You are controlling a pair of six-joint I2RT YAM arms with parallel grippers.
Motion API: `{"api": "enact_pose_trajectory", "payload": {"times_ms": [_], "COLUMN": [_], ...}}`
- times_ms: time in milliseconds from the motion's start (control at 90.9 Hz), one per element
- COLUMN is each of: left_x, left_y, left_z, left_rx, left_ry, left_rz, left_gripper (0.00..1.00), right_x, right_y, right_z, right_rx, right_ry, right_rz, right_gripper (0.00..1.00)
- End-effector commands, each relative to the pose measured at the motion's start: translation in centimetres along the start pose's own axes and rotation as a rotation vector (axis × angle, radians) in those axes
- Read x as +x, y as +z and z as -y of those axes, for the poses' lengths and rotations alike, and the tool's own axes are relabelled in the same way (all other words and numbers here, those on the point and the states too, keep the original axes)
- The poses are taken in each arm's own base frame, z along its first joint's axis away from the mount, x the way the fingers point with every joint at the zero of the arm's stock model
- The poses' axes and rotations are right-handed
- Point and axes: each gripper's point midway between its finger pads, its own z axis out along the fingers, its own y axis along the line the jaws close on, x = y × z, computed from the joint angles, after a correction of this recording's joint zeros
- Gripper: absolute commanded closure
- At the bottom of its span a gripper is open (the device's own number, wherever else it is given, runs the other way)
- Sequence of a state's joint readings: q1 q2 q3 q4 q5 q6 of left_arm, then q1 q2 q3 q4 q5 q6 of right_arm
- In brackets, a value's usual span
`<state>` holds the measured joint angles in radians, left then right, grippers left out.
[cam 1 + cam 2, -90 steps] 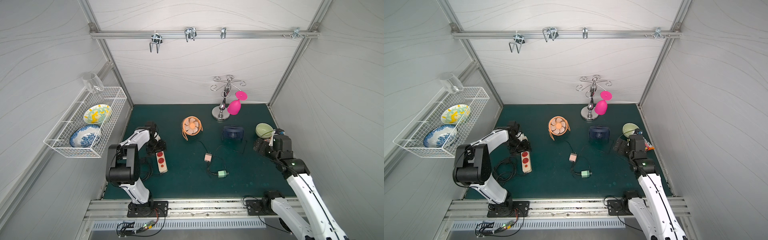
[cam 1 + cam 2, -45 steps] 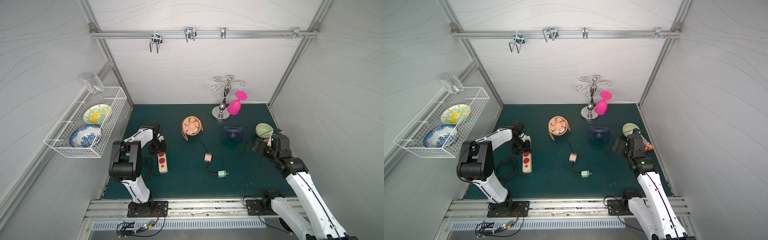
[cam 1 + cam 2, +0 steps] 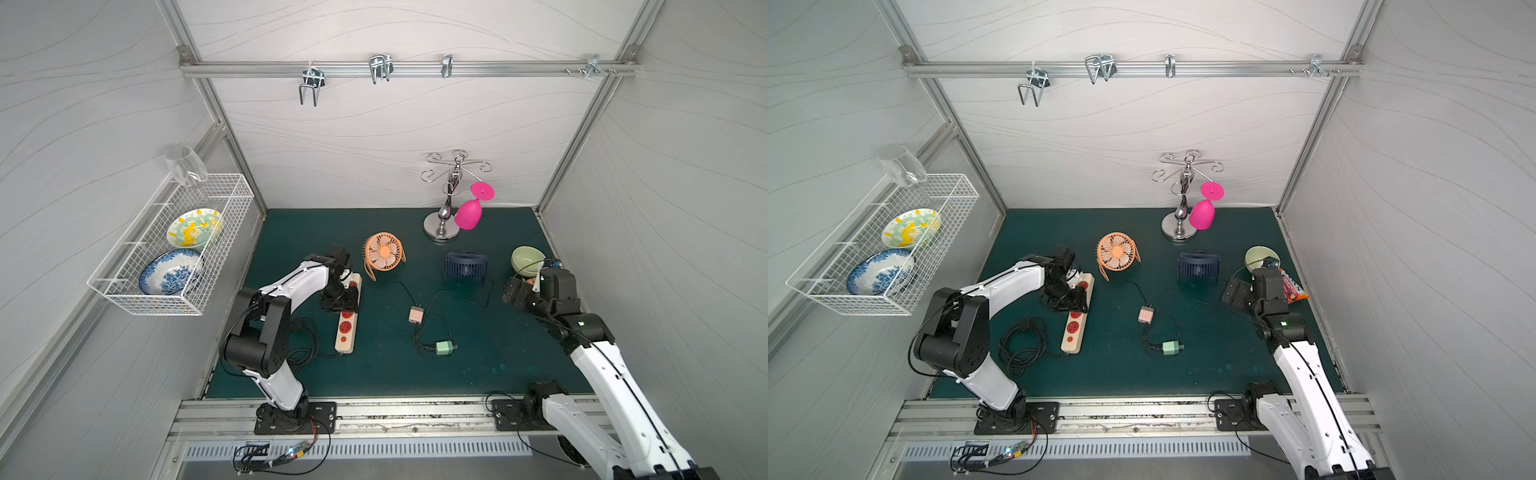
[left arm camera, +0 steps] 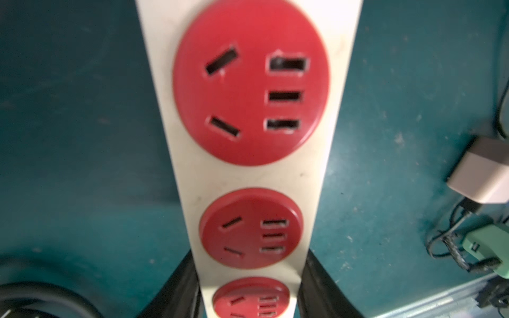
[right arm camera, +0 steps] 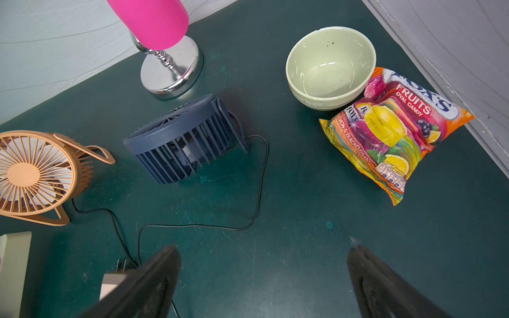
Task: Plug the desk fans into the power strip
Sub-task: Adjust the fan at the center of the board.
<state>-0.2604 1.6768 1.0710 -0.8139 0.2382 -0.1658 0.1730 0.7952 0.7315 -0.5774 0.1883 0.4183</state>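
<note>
**Power strip** (image 3: 346, 330): held tilted just above the green table (image 3: 374, 374) near its left edge. It runs front to back with the sockets facing up, and its far end is just beside the orange fan (image 3: 384, 257).
**Left hand** (image 3: 340, 298): clamped across the strip's far half, fingers (image 4: 176, 291) pressed to both long sides.
**Right hand** (image 5: 261, 278): jaws spread wide, holding nothing, above the table near the right edge.
**Black cord** (image 3: 1021, 345): coiled between the strip and the left arm's base.
**Blue fan** (image 3: 465, 266): right of the orange fan, toward the back.
**Pink plug** (image 3: 415, 314) and **green plug** (image 3: 444, 346): loose at mid-table between the strip and the right hand, with thin black leads looping around them.
**Chrome stand** (image 3: 441, 232): at the back edge, with a pink goblet (image 3: 468, 214) hung upside down on it.
**Green bowl** (image 5: 330, 68): by the right edge beyond the right hand, with a candy bag (image 5: 394, 132) touching it.
**Wire basket** (image 3: 145, 299): on the left wall, off the table, holding two patterned plates.
</note>
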Motion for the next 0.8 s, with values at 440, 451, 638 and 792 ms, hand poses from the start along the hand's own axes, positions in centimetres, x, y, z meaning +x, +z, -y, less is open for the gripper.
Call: {"api": "enact_pose_trajectory", "payload": {"times_ms": [440, 451, 638, 792], "left_x": [-2.0, -2.1, -5.9, -7.9], "left_y": [1.2, 1.3, 1.2, 0.9], "left_z": [5.1, 5.1, 4.8, 4.9], "left_rx": [0.041, 0.04, -0.049, -0.081], "left_ry": [0.059, 0.057, 0.064, 0.048], "left_rz": [-0.081, -0.084, -0.069, -0.052], "left_gripper": [0.69, 0.69, 0.72, 0.72], "right_x": [0.2, 0.2, 0.1, -0.1], "right_y": [0.1, 0.1, 0.1, 0.0], "right_z": [0.2, 0.2, 0.3, -0.1], "right_rx": [0.016, 0.014, 0.025, 0.002], "right_ry": [-0.013, -0.014, -0.02, -0.021], "right_rz": [-0.006, -0.003, -0.013, -0.003], "right_gripper": [0.01, 0.01, 0.01, 0.01]}}
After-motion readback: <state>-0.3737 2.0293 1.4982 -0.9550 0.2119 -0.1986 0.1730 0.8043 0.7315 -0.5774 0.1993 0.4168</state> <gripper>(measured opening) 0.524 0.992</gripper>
